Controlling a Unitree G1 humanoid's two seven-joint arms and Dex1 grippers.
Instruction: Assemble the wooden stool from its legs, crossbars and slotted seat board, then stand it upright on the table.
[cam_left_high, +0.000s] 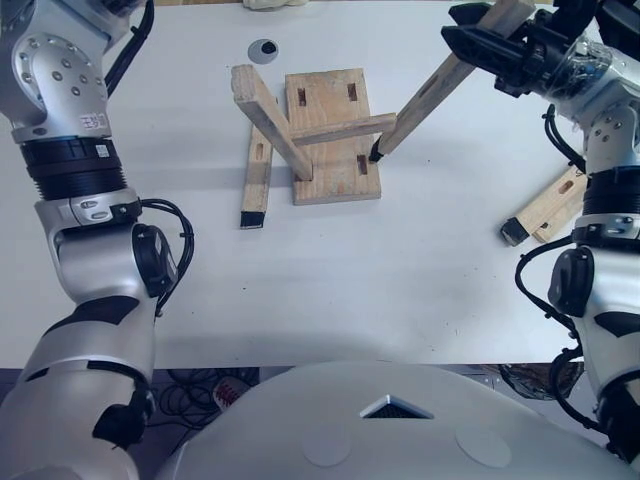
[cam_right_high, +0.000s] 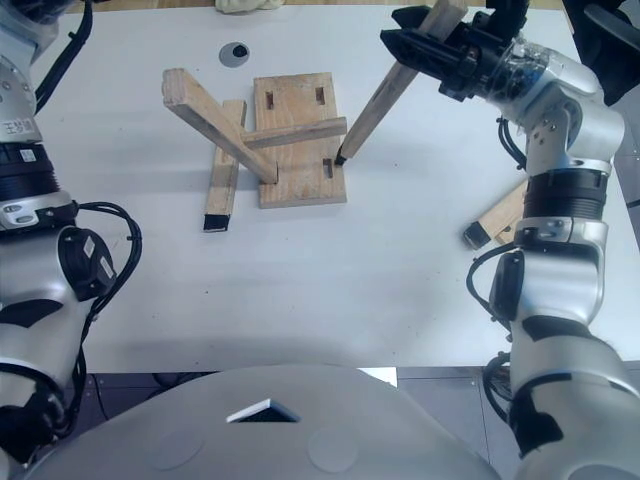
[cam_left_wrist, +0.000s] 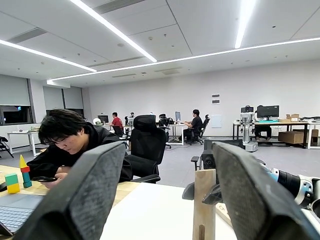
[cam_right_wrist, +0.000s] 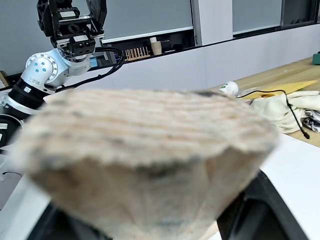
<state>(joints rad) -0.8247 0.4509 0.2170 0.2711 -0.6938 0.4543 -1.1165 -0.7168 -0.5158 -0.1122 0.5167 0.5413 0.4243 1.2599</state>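
The step in hand appears to be the fitting of a second leg into the seat board. Nearest, on the right, spare wooden pieces are lying flat beside the right arm, well apart from the board. Farther in, a loose leg is lying just left of the seat board, which is resting flat at mid-table. A fitted leg is leaning up and leftward from the board's near-left part, and a crossbar is running right from it across the board.

At the far right, the right gripper is clamping the upper part of the held leg. That leg is slanting down and left, its dark tip pointing at the near-right slot. I cannot tell whether the tip is touching the board.

The next move probably calls for bringing this leg more upright, lining its tip with the slot, then pressing down. The left gripper is hanging high at the far left, fingers apart and holding nothing.
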